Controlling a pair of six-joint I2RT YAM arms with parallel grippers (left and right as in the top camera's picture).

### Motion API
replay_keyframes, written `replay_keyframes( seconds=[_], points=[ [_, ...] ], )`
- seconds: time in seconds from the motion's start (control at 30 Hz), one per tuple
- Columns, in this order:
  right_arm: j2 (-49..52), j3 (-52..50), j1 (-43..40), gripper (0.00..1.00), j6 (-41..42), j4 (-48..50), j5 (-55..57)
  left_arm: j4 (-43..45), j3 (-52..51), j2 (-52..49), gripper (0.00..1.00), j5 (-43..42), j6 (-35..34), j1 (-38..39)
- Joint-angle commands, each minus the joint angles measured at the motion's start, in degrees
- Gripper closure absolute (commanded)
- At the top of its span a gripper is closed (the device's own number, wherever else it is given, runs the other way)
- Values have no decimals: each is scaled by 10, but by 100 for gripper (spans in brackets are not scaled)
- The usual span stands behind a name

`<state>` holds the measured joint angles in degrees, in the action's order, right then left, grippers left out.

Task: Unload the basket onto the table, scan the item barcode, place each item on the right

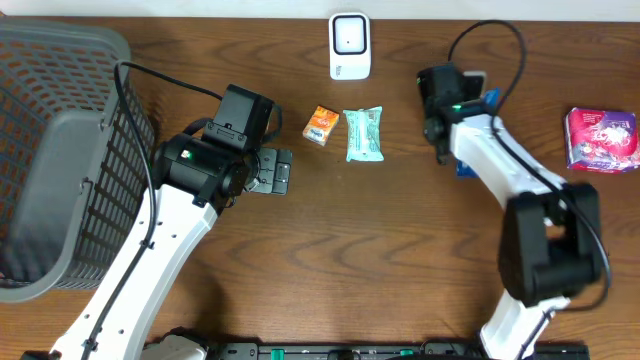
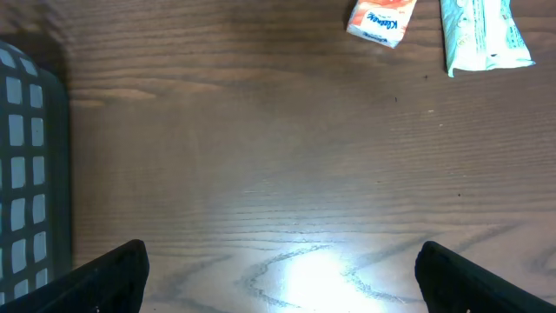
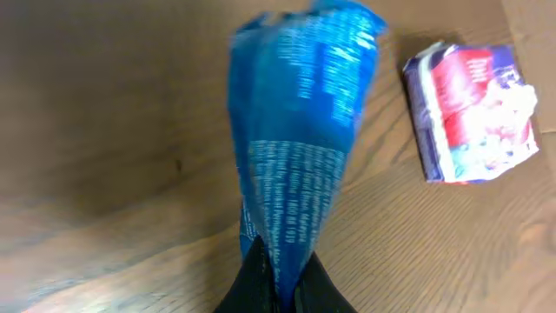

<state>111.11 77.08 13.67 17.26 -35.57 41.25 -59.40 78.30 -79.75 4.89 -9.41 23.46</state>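
1. Where the right fingers (image 3: 250, 287) meet, closed tight, they pinch one end of the blue packet (image 3: 300, 148); its printed length runs away from them over the counter (image 3: 104, 130).
2. Overhead view: the packet is mostly hidden under the right arm, to the right of the white scanner (image 1: 349, 45) and apart from it.
3. A purple-and-red packet (image 3: 473, 113) lies on the counter near the blue one, not touching it.
4. An orange packet (image 1: 321, 125) and a mint-green packet (image 1: 363, 134) lie side by side below the scanner.
5. Left fingers (image 2: 113, 278) are spread wide, holding nothing, over the wood between the grey basket (image 1: 50, 150) and the orange packet.
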Motion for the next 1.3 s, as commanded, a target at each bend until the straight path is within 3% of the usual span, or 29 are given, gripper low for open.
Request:
replay_keyframes(
  seconds=[0.0,0.13,0.17,0.2,0.47,0.77,0.93,1.07,1.13,1.27],
  points=[
    [54,0,22,98,-15,-7,16,-1,-1,-2,2,5,-8,0],
    [75,0,54,82,-14,1,-26,-1,-1,-2,2,5,-8,0],
    [75,0,63,75,-14,5,-26,-1,-1,-2,2,5,-8,0],
    [74,5,76,60,-15,6,-26,-1,-1,-2,2,5,-8,0],
    [73,148,111,46,-15,-90,-33,-1,-1,-2,2,5,-8,0],
    [73,268,45,41,-15,-221,-94,-1,-1,-2,2,5,-8,0],
    [73,261,-41,39,-16,-289,-228,-1,-1,-2,2,5,-8,0],
    [73,250,-87,41,-79,-299,-377,-1,-1,-2,2,5,-8,0],
    [73,242,-103,48,-107,-291,-423,-1,-1,-2,2,5,-8,0],
    [73,224,-98,52,-107,-267,-409,-1,-1,-2,2,5,-8,0]
  ],
)
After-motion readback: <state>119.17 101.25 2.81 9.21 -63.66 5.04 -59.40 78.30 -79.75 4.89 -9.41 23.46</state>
